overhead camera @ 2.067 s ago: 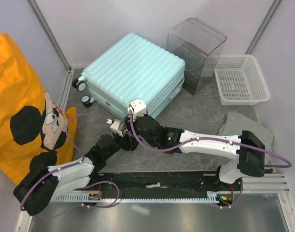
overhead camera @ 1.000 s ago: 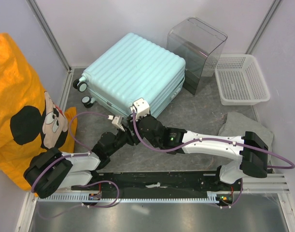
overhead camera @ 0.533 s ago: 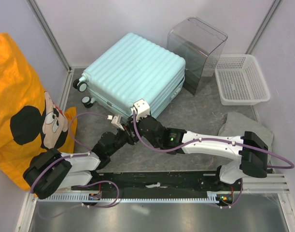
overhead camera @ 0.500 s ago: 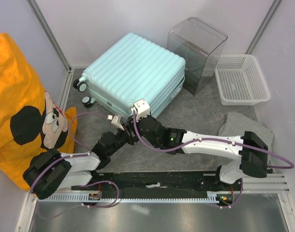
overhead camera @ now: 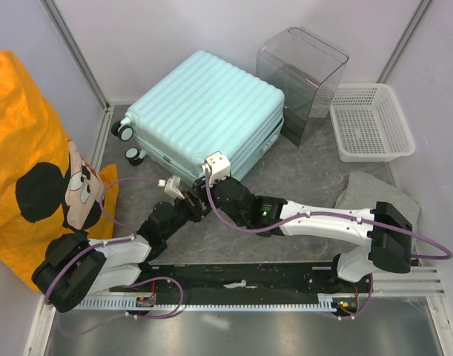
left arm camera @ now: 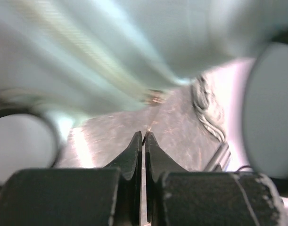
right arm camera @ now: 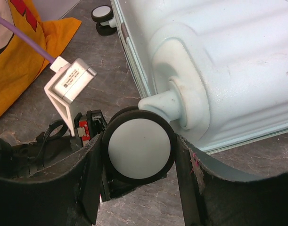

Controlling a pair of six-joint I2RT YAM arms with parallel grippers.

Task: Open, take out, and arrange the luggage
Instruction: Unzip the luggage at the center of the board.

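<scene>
1. Left gripper (left arm camera: 143, 137): in its wrist view we log the two black fingers pressed together, with nothing that we can make out between them. In the top view it (overhead camera: 190, 199) sits at lower centre-left, pointed at the near edge of the luggage.

2. Right gripper (right arm camera: 139, 141): jaws spread around a wheel (right arm camera: 140, 147), one finger against each side of it as far as we can tell. In the top view it (overhead camera: 208, 185) lies just right of the left gripper.

3. Grey cloth (overhead camera: 374, 194): crumpled, at the right of the top view, on the table (overhead camera: 300, 172).

4. Orange cartoon-print fabric (overhead camera: 33, 148): fills the left of the top view.

5. Luggage (overhead camera: 204, 111): mint, ribbed, closed, lying flat at upper centre. We count two more wheels (overhead camera: 125, 131) at its left end. The right wrist view shows its shell (right arm camera: 219, 52) filling the upper right.

6. White mesh basket (overhead camera: 371, 122): upper right.

7. Clear plastic box (overhead camera: 300, 74): top centre-right, between the luggage and the basket.
</scene>
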